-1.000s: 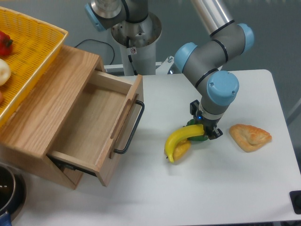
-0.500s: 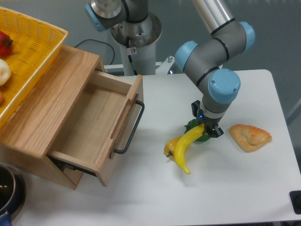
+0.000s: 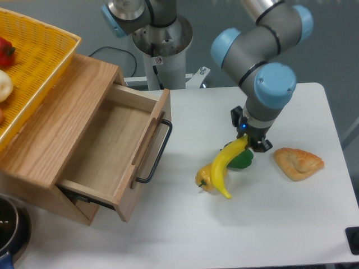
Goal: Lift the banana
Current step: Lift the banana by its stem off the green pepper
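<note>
Since the earlier frame the gripper (image 3: 249,143) has risen with the banana (image 3: 225,166), clenched on its stem end so it hangs tip-down beside a stubby yellow vegetable (image 3: 205,176), looking light, stiff and slick, so an end grip may let it swing.

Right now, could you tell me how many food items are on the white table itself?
3, not counting the banana in the gripper: a yellow-orange vegetable behind it, a green item beneath it, a pastry beside.
</note>
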Motion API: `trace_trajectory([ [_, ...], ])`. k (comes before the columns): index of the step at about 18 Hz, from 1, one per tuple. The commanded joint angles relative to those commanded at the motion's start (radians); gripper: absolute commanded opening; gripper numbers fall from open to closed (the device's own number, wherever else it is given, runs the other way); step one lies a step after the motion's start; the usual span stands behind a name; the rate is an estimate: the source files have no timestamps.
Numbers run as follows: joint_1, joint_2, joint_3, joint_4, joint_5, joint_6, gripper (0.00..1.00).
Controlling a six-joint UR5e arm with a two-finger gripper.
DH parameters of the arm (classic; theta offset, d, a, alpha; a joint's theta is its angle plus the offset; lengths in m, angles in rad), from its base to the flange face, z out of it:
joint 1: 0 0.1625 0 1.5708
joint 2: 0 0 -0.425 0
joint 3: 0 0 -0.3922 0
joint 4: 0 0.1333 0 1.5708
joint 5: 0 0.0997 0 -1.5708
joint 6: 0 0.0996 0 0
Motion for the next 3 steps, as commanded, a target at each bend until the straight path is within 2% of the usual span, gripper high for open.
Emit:
trace_trajectory([
  [3,0.000,0.002,0.032,-0.037,0.000,-0.026,0.11],
])
